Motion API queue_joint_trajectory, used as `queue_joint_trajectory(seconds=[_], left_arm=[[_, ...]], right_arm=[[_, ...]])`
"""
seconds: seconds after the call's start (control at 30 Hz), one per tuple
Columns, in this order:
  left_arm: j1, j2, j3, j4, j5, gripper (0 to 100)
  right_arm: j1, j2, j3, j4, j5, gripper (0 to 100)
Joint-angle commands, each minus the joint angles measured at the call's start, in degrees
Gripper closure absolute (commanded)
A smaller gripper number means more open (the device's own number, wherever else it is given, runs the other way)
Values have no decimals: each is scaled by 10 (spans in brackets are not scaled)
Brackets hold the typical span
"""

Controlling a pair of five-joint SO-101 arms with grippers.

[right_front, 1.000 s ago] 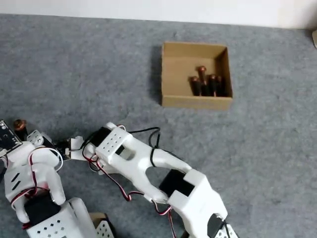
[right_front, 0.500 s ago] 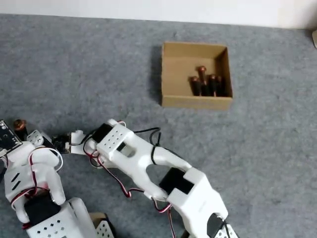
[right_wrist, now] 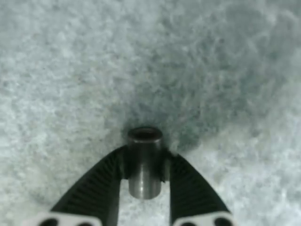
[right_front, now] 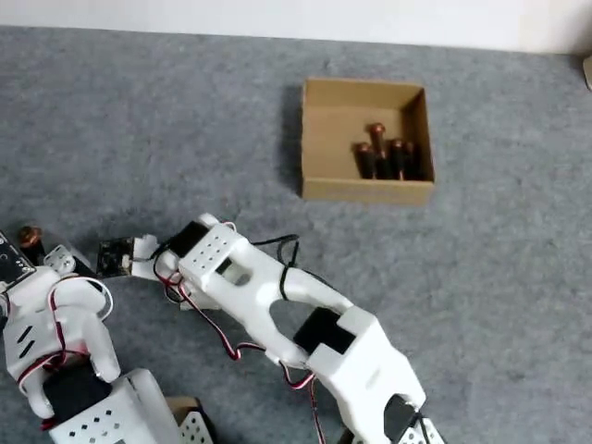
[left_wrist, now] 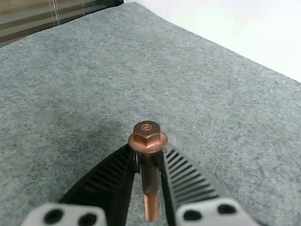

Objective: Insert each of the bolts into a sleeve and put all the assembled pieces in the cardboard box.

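1. Movement noted. Over the last second I see that the right gripper (right_front: 116, 257) has barely moved across the high view, staying near the left gripper (right_front: 33, 242). The left gripper has itself drifted slightly toward the left edge. The two now sit near each other but apart.

2. Left gripper. In its wrist view the jaws are narrow, clamped on the shank of a copper-coloured hex-head bolt (left_wrist: 149, 175). The hex head stands clear beyond the fingertips. In the high view the bolt is at the far left of the table.

3. Right gripper. In its wrist view the jaws are narrow, gripping a dark metal cylindrical sleeve (right_wrist: 145, 162) by its sides. The open bore of the sleeve faces away from the wrist. I cannot tell whether the sleeve touches the surface below it.

4. Box. The brown cardboard box (right_front: 367, 191) stands upright, well apart from both grippers, toward the far side. Several assembled pieces (right_front: 384, 155) lie clustered in its right half, copper heads showing.

5. Surface and room. The table is covered by a grey felt-like cloth (right_front: 185, 120), uniform in texture. A white wall (right_front: 277, 14) bounds its far edge. The left wrist view also shows a brownish slatted band (left_wrist: 47, 12) beyond the cloth.
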Motion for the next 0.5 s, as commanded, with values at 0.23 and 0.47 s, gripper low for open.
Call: queue_joint_trajectory(seconds=[0.23,0.47], left_arm=[[2,-8,-14,-25,4,994],[105,-8,-60,-32,5,994]], right_arm=[[95,-222,-55,68,-71,994],[128,-384,-51,152,-73,994]])
